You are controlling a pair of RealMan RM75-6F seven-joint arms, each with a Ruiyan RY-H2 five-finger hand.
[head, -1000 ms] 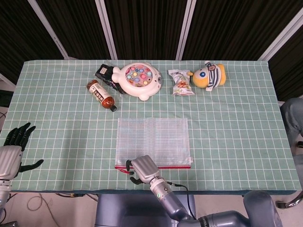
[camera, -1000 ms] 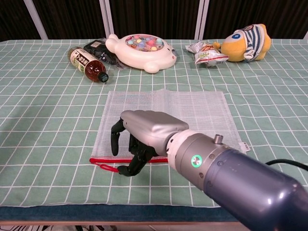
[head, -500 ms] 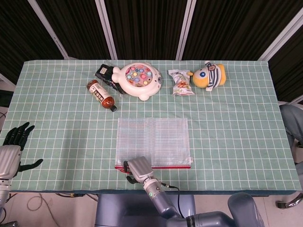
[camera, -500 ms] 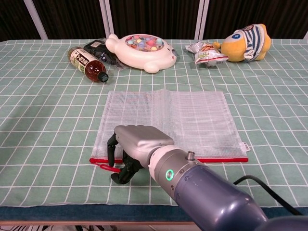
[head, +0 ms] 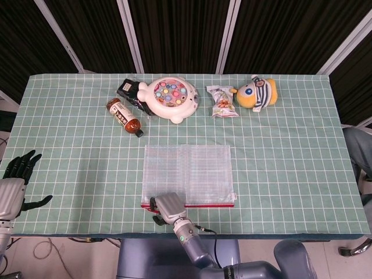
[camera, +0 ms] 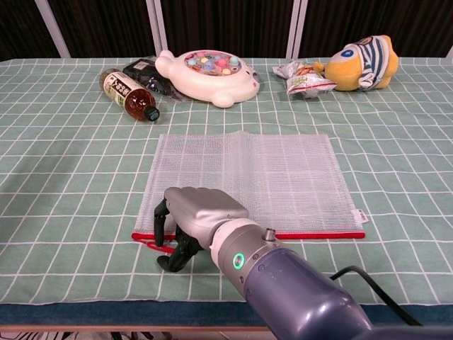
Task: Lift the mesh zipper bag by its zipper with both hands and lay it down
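The clear mesh zipper bag (head: 186, 168) (camera: 248, 170) lies flat on the green checked cloth, its red zipper (head: 203, 204) (camera: 318, 234) along the near edge. My right hand (head: 167, 206) (camera: 195, 216) sits over the zipper's left end. Its fingers curl down onto the red edge, the thumb is on the near side, and the red pull loop lies loose between them. My left hand (head: 14, 186) hovers at the table's near left corner, far from the bag, fingers spread and holding nothing. The chest view does not show it.
At the back stand a brown bottle (head: 124, 116) lying on its side, a black packet (head: 128, 90), a white fishing-game toy (head: 171, 99), a snack packet (head: 222, 102) and a striped yellow plush (head: 257, 93). The table's near edge runs just below my right hand.
My right hand has slid slightly left and come down at the zipper's left end. The bag has stayed flat. The left hand has barely moved.
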